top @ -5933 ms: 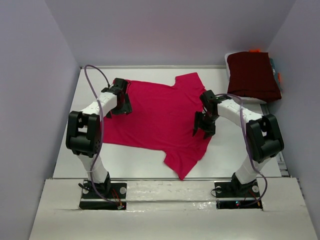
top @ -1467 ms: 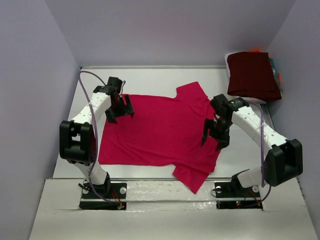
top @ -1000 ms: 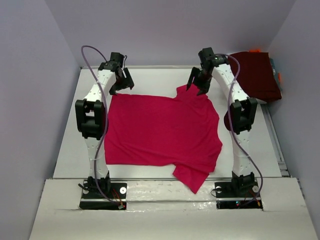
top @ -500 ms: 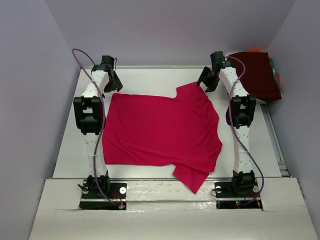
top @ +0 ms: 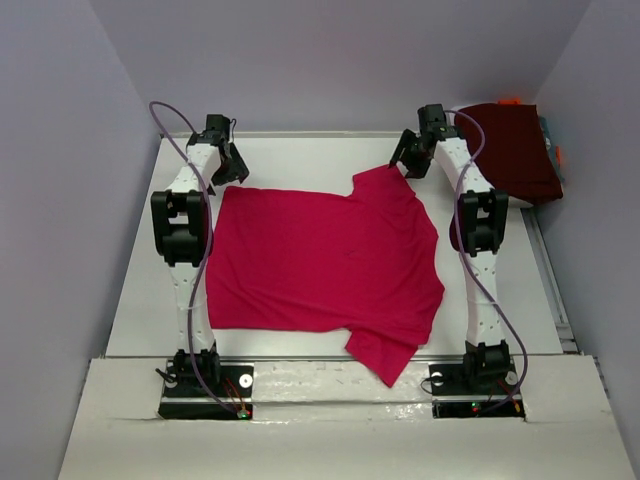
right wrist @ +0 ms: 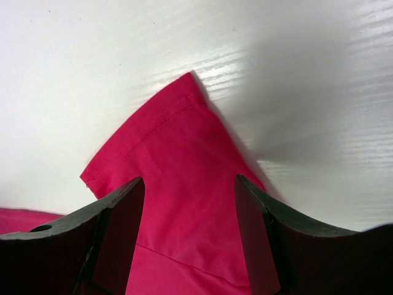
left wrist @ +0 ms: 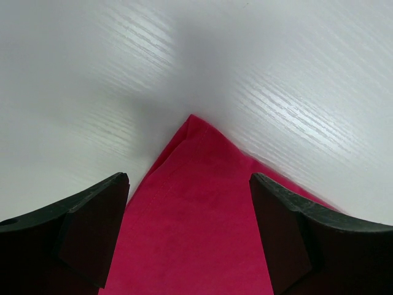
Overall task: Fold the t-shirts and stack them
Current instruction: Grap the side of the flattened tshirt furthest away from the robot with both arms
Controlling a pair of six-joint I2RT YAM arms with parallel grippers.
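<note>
1. Crimson-pink t-shirt (top: pixel 320 265) lies spread flat on the white desk (top: pixel 290 150), with one sleeve pointing to the near edge.
2. Left gripper (top: pixel 228 172) stands wide open over the shirt's far left corner and holds nothing.
3. Right gripper (top: pixel 408 162) is partly open, over the tip of the far sleeve.
4. Dark maroon t-shirt (top: pixel 508 150) rests folded at the far right, apart from both.

Left arm (top: pixel 188 292) and right arm (top: pixel 481 292): white, chunky black joints, looping purple cables (top: pixel 153 112); left tool (left wrist: pixel 189 184) and right tool (right wrist: pixel 189 184) black.
</note>
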